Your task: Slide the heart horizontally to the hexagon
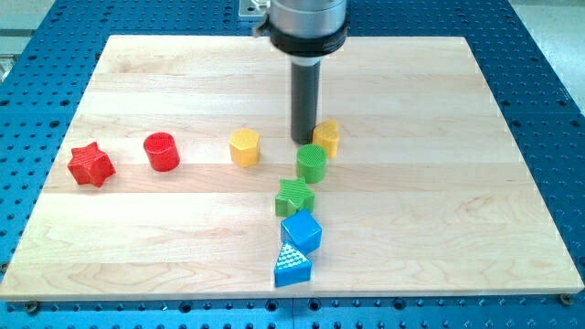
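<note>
The yellow heart [328, 137] lies just right of the board's middle. The yellow hexagon [244, 146] lies to its left, at nearly the same height in the view, with a gap between them. My tip [303, 141] rests on the board in that gap, right against the heart's left side. The rod hides part of the heart's left edge.
A green cylinder [312, 163] sits just below the heart and my tip. Below it, running down the view, are a green star [294, 196], a blue cube [301, 231] and a blue triangle [292, 266]. A red cylinder [162, 151] and a red star [90, 164] lie at the left.
</note>
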### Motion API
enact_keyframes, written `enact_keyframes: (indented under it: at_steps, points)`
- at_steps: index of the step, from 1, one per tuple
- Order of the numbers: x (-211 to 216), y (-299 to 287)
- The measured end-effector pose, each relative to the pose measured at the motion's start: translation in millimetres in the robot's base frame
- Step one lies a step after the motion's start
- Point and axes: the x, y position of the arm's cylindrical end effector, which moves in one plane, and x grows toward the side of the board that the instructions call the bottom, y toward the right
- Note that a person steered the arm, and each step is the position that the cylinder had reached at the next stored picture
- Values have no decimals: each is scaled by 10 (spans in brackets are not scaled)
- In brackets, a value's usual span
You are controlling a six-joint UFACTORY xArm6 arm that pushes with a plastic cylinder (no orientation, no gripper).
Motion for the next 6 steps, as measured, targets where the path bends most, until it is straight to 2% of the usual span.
enact_keyframes:
  at_steps: [1, 2, 3, 4, 6]
  points:
    - [-56, 609]
    - [124, 1059]
    - [291, 1189]
    - [307, 1146]
    - [71, 527]
